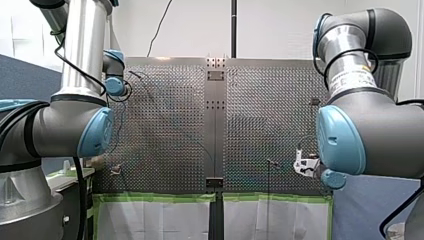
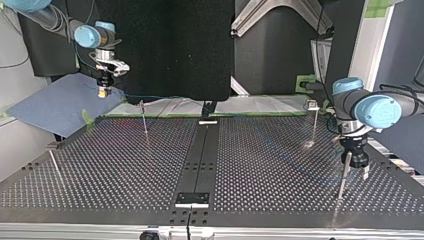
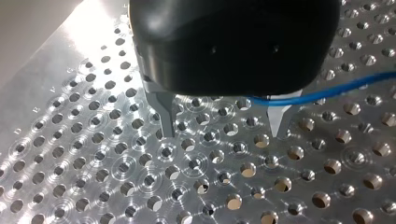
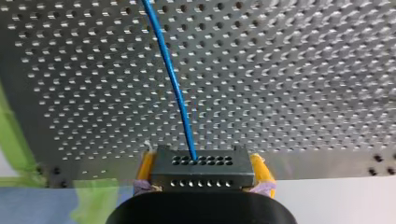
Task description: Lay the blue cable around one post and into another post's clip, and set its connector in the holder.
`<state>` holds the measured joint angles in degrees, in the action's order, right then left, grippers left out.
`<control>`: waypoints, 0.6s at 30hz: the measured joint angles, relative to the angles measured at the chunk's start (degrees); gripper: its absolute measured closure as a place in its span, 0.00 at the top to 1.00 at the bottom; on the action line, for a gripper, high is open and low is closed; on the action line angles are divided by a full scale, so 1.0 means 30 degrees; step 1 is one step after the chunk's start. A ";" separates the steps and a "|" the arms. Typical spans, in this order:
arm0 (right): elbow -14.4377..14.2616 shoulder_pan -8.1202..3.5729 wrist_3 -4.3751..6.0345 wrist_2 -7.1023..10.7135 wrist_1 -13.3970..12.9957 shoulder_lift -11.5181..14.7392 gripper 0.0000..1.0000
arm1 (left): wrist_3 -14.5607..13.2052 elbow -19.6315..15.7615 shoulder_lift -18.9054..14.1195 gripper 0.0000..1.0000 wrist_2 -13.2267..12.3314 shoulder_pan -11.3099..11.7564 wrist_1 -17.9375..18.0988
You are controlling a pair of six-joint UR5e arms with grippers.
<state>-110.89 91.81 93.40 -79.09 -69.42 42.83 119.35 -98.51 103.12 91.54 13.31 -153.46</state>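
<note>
In the right wrist view my right gripper (image 4: 201, 161) is shut on a black connector (image 4: 205, 173), held between its yellow pads (image 4: 261, 170). The blue cable (image 4: 173, 79) runs out of the connector and over the perforated table. In the top view this gripper (image 2: 103, 91) hangs at the left, off the table's far edge. My left gripper (image 2: 358, 167) is low over the table at the top view's right, beside a thin post (image 2: 342, 175). In the left wrist view its metal fingers (image 3: 166, 116) stand open, and the blue cable (image 3: 336, 91) passes in by one finger, high between them.
Other thin posts stand on the perforated table (image 2: 260, 165): one near the far left (image 2: 144, 120), one at the left edge (image 2: 54, 162), one with a clip on top (image 2: 313, 106) at the far right. A black strip with a bracket (image 2: 192, 198) runs down the middle.
</note>
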 joint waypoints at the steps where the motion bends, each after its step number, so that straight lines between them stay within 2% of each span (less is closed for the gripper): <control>1: -0.0001 -0.0009 -0.0004 0.0008 0.0007 0.0140 0.00 | 0.0000 0.0000 -0.0001 0.98 0.0003 0.0001 -0.0001; 8: -0.0003 -0.0127 -0.0039 -0.0023 0.0147 0.0991 0.00 | 0.0000 -0.0001 0.0000 0.98 0.0015 0.0006 -0.0004; 18: -0.0015 -0.0202 -0.0445 -0.0214 0.0515 0.0503 0.00 | 0.0000 -0.0003 0.0000 0.98 0.0027 0.0006 -0.0003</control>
<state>-110.93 91.21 92.06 -79.73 -67.88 44.34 119.35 -98.51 103.13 91.62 13.33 -153.47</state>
